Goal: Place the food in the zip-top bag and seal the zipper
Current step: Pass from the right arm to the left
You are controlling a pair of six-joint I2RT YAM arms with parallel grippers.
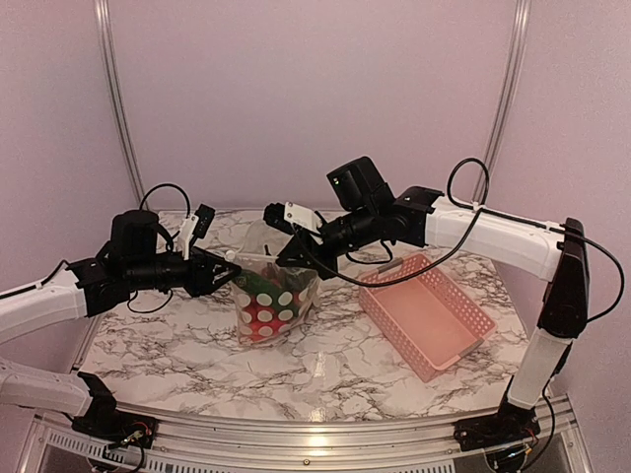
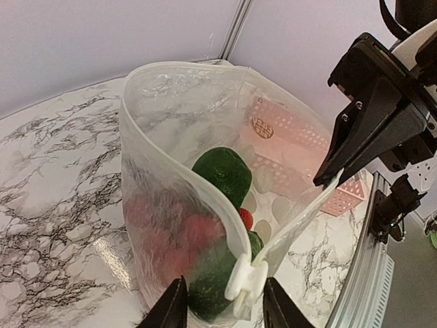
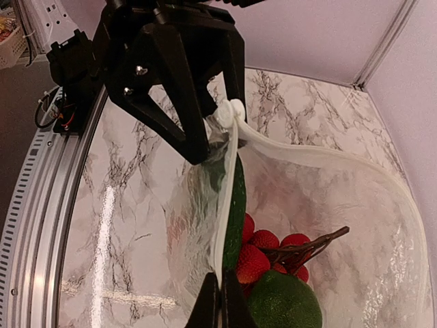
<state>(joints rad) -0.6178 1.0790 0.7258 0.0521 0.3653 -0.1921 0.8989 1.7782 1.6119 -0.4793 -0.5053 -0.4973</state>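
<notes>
The zip-top bag (image 1: 273,299) stands upright at mid-table, its mouth stretched open between my two grippers. Inside lies the food: red berries (image 3: 273,249), a cucumber (image 3: 236,205) and a round green piece (image 3: 285,304). The white slider (image 2: 247,283) of the zipper (image 2: 198,184) sits between the fingers of my left gripper (image 2: 222,309), which stand apart on either side of it, open. My right gripper (image 3: 220,302) is shut on the bag's rim at the opposite end of the mouth, also seen as the right gripper (image 2: 328,179) in the left wrist view.
A pink slotted basket (image 1: 426,310) lies to the right of the bag, under the right arm. The metal rail (image 1: 315,434) runs along the table's near edge. Pale walls close the back and both sides.
</notes>
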